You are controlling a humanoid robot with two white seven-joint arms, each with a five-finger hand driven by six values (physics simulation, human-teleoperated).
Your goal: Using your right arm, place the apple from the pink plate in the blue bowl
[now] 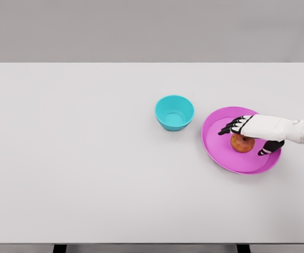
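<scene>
A small reddish apple (241,144) lies on the pink plate (219,150) at the right of the white table. My right hand (249,136) hovers directly over the apple, its black fingers (231,126) spread toward the left and the thumb down at the apple's right side. The fingers are spread and not closed around the fruit; whether they touch it is unclear. The blue bowl (174,112) stands empty just left of the plate, a short gap away. The left arm does not show.
The white table (88,158) stretches wide to the left and front of the bowl. Its right edge runs just past the plate, where the right forearm (299,130) comes in.
</scene>
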